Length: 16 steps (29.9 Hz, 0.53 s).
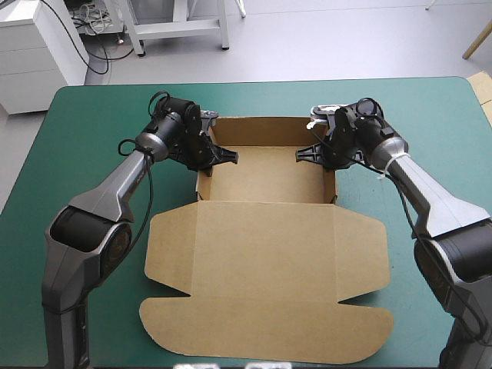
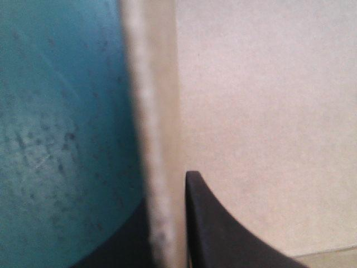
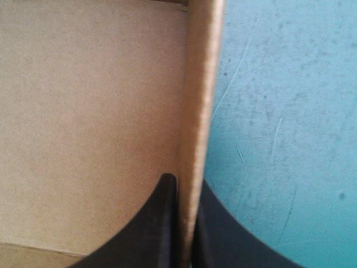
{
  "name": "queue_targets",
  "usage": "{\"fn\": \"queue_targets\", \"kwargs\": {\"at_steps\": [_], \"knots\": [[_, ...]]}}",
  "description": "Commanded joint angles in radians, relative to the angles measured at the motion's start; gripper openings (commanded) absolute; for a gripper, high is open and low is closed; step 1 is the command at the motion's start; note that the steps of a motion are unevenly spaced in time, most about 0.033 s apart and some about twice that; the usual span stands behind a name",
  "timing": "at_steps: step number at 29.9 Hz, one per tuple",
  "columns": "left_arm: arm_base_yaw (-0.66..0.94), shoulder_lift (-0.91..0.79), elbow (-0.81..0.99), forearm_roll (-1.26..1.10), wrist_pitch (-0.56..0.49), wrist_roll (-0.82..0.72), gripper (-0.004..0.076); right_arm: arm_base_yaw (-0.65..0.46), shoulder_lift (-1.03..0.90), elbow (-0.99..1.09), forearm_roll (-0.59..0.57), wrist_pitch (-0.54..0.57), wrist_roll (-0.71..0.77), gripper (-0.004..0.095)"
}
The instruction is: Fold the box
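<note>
Nearest the robot, the box's (image 1: 265,231) lid (image 1: 265,292) lies flat on the teal-green cover (image 1: 77,138), its rounded flaps spread out and nothing on it. Beyond its crease the board is already a tray (image 1: 265,173) in the middle of the table, toward the far edge, with walls raised on all sides but the near one.

The left gripper (image 1: 209,157) sits astride the left wall (image 2: 150,111), one black finger inside the tray and one outside over the cover. Its jaws are pinched on the board. The right gripper (image 1: 327,156) mirrors it on the right wall (image 3: 201,84), the sheet likewise clamped between its fingers.

This matched hold seems meant to press each doubled side wall together so the tucked board stays down and the wall stands upright. Gripping both sides at once also keeps the light tray from sliding.

The far wall stands upright between the two grippers. I judge the tray nearly finished, with the lid yet to be dealt with.
</note>
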Motion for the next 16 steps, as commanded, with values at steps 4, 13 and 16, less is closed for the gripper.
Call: {"fn": "queue_targets", "kwargs": {"at_steps": [4, 13, 16], "knots": [[-0.008, -0.049, -0.029, -0.104, 0.037, 0.067, 0.0219, -0.005, -0.049, -0.025, 0.037, -0.049, -0.066, 0.0422], [-0.008, -0.049, -0.029, -0.118, 0.044, 0.080, 0.0564, -0.005, -0.045, -0.025, 0.020, -0.037, -0.071, 0.0930], [-0.008, -0.051, -0.029, -0.092, 0.044, 0.080, 0.0564, -0.005, -0.043, -0.025, 0.004, -0.037, -0.060, 0.0930]]}}
